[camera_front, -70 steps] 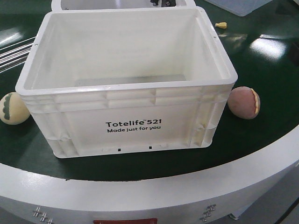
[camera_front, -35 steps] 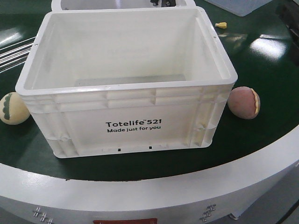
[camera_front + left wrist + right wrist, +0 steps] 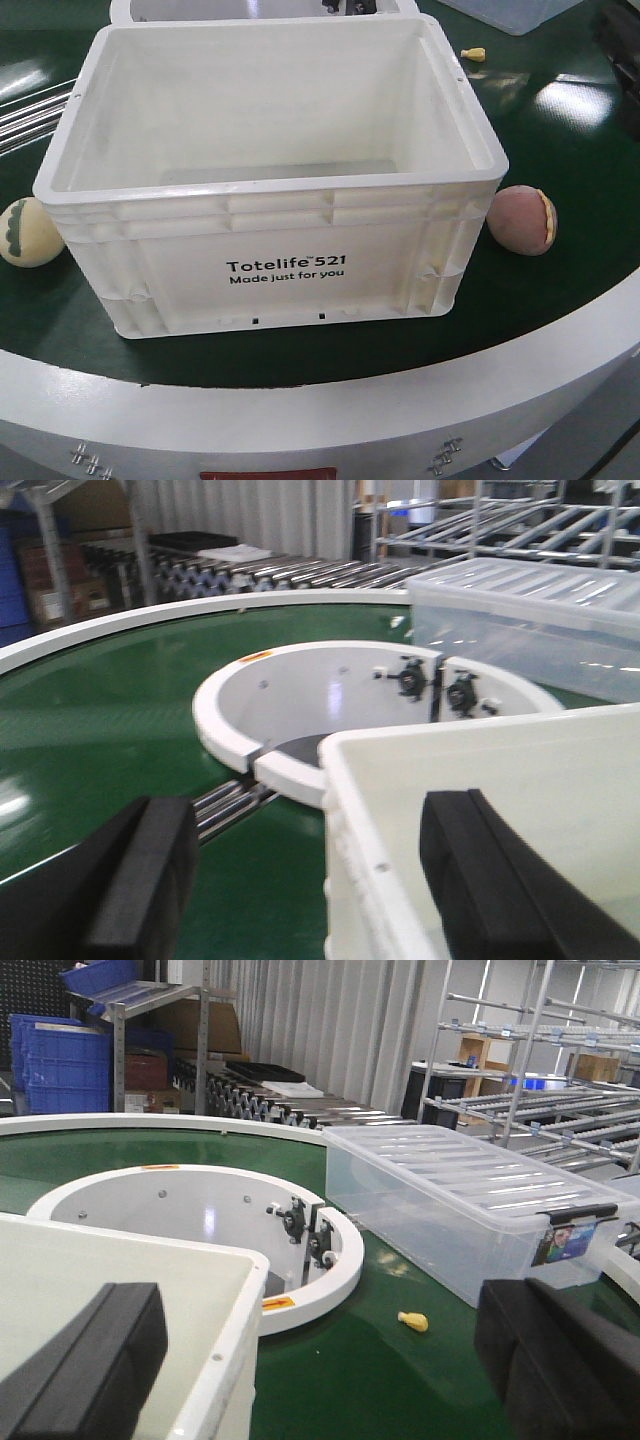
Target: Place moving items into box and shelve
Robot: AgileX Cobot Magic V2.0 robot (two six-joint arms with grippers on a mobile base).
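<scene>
Front-facing view: cream ball (image 3: 28,232) and pink ball (image 3: 520,220) flank box (image 3: 290,225) walls.

Both the left pincer (image 3: 310,840) and the right pincer (image 3: 320,1330) are matt black. The box (image 3: 180,260) is plain white, with dark lettering on its front wall. The cream ball (image 3: 28,232) bears a dark green jagged mark. The pink-brown ball (image 3: 520,220) has a yellowish edge. The tabletop (image 3: 560,140) is deep green with pale glare patches and a white rim. Ahead of the right pincer lie a small yellow piece (image 3: 412,1321) and a clear tub (image 3: 440,1195) with a black clip. Far ahead to its left stand blue crates (image 3: 45,1050). Ahead of the left pincer, the inner ring (image 3: 225,730) is white.
</scene>
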